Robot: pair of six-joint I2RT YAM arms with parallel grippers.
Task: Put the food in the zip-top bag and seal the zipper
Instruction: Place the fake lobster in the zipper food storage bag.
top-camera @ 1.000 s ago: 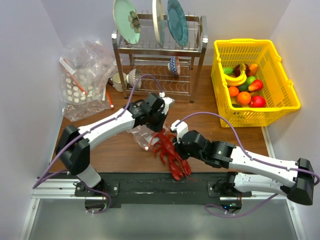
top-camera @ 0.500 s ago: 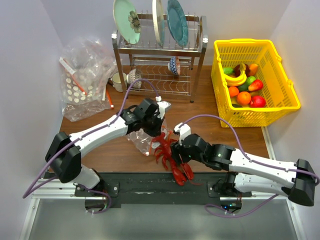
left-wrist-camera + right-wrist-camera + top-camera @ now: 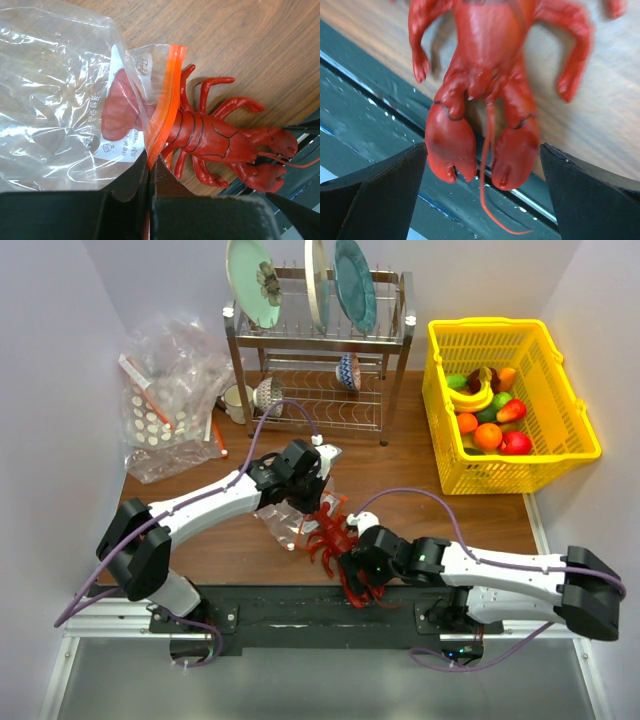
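From my screen, the left fingers (image 3: 151,172) are pinched tight on the mouth edge of the bag (image 3: 60,100). They grip it right at the orange-red zipper strip (image 3: 162,105), with no gap showing between them. The bag lies crumpled on the wooden surface (image 3: 440,500) near the middle, its mouth turned toward the near edge.

The lobster (image 3: 210,140) is partly in. Its tail shows through the clear plastic just past the strip, while the body, legs and both claws lie outside on the wood. The claws reach the near edge and hang over the dark rail (image 3: 365,125) there (the right wrist view is a little blurred, but this much is plain).

The right fingers (image 3: 354,570) stand wide apart. In the wrist view one sits on each side of the claws, with almost no space between each one and the red plastic, but they hold nothing. From above, that arm lies low along the near edge, its tip over the lobster's head end.

Further back, the yellow basket (image 3: 575,445) on the right holds an orange, a banana and other toy fruit. The dish rack (image 3: 240,370) stands at the rear with plates on its top tier. A heap of clear plastic bags (image 3: 165,390) sits at the rear left.
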